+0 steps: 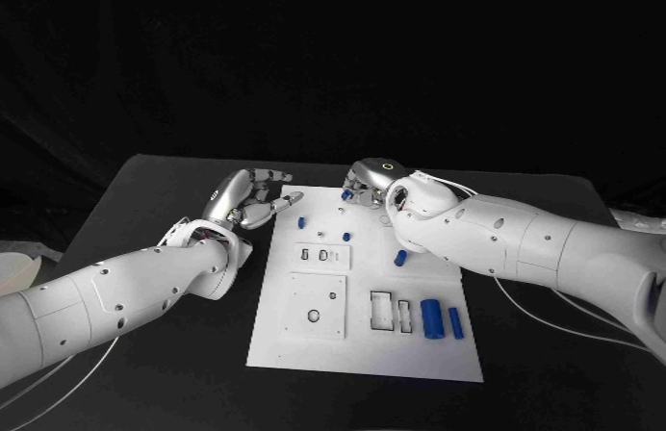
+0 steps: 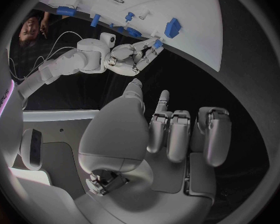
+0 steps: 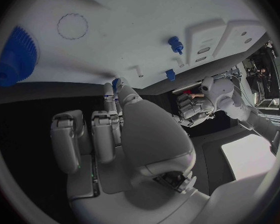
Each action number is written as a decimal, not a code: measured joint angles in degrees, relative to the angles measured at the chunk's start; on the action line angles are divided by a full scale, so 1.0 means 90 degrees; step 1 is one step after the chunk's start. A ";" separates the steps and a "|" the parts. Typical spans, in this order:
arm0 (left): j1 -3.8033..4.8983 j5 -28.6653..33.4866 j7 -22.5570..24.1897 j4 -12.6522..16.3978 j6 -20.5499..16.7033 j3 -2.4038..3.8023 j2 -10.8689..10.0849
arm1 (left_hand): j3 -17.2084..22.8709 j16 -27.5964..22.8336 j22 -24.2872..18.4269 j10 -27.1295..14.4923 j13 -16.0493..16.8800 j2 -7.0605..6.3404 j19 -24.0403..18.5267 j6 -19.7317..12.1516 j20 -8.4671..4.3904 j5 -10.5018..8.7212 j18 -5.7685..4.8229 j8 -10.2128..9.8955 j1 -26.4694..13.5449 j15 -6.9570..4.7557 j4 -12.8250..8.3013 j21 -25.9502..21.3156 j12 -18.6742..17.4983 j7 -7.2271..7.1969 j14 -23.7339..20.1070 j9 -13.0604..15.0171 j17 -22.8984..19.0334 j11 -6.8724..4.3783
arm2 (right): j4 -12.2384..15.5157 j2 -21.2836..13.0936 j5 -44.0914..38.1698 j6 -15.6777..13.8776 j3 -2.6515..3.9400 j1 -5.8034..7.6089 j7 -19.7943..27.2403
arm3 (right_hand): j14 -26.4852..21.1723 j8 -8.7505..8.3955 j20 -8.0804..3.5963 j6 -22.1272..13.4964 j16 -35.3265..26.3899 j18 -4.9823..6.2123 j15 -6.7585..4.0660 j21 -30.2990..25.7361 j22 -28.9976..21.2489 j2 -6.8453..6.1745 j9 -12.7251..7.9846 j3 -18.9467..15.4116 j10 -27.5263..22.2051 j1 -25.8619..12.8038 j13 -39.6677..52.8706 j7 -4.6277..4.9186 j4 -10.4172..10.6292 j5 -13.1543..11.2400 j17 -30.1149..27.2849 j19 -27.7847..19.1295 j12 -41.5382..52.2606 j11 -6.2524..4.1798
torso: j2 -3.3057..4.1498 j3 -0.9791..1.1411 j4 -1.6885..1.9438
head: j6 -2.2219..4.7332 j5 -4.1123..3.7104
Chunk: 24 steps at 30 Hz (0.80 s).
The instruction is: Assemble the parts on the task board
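The white task board [image 1: 364, 349] lies mid-table. My right hand [image 1: 372, 183] hovers over its far edge and pinches a small blue part [image 2: 157, 44] between thumb and fingertip; the same blue part [image 3: 117, 84] peeks out at my fingertips in the right wrist view. My left hand [image 1: 253, 198] hangs just off the board's far left corner, fingers apart, holding nothing. On the board stand a blue peg [image 1: 303, 223], a small blue piece [image 1: 345, 236] and another blue piece [image 1: 399, 257]. Two blue cylinders [image 1: 432, 317] lie near the right edge. A blue toothed wheel [image 3: 18, 55] sits beside my right hand.
The board has raised white plates with slots [image 1: 323, 255] and a square plate with a hole [image 1: 317, 306]. Black table [image 1: 166, 176] surrounds the board. My right forearm [image 1: 527, 248] crosses above the board's right side. A pale object [image 1: 14, 269] sits at the table's left edge.
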 measured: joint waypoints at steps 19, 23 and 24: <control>0.0000 0.0003 -0.0011 -0.0004 0.0000 -0.0001 0.0010 | 0.0000 0.0000 0.0000 0.0000 0.0000 0.0025 0.0000 0.0000 0.0000 0.0000 0.0000 0.0000 0.0025 0.0000 0.0000 0.0000 0.0000 0.0000 0.0000 0.0000 0.0001 0.0000 | -0.0008 0.0010 -0.0016 0.0178 -0.0003 -0.0003 -0.0110 | 0.0000 0.0005 0.0000 -0.1561 0.0000 0.0000 0.0000 0.0000 -0.0002 -0.0435 -0.0074 0.0059 -0.1037 -0.0136 -0.0011 -0.0234 0.0115 0.0006 0.0002 0.0000 -0.0026 0.0098 | -0.0006 0.0001 0.0001 | -0.0004 0.0000; 0.0000 0.0003 -0.0012 -0.0005 0.0000 -0.0001 0.0011 | 0.0000 0.0000 0.0000 0.0000 0.0000 0.0025 0.0000 0.0000 0.0000 0.0000 0.0000 0.0000 0.0026 0.0000 0.0000 0.0000 0.0000 0.0000 0.0000 0.0000 0.0005 0.0000 | 0.0024 0.0005 -0.0021 0.0233 -0.0003 -0.0003 -0.0165 | 0.0000 0.0005 0.0000 -0.2102 0.0000 0.0000 0.0000 0.0000 -0.0002 -0.0458 -0.0074 0.0032 -0.1297 -0.0158 -0.0005 -0.0343 0.0088 0.0006 0.0005 0.0000 -0.0025 0.0140 | -0.0006 0.0001 -0.0001 | 0.0000 0.0005; 0.0000 0.0003 -0.0012 -0.0005 0.0000 -0.0001 0.0011 | 0.0000 0.0000 0.0000 0.0000 0.0000 0.0025 0.0000 0.0000 0.0000 0.0000 0.0000 0.0000 0.0026 0.0000 0.0000 0.0000 0.0000 0.0000 0.0000 0.0000 0.0005 0.0000 | 0.0033 0.0000 -0.0022 0.0242 -0.0003 -0.0003 -0.0178 | 0.0000 0.0005 0.0000 -0.2179 0.0000 0.0000 0.0000 0.0000 -0.0002 -0.0458 -0.0074 0.0032 -0.1329 -0.0158 -0.0002 -0.0355 0.0088 0.0006 0.0005 0.0000 -0.0025 0.0153 | -0.0007 0.0001 -0.0002 | 0.0001 0.0005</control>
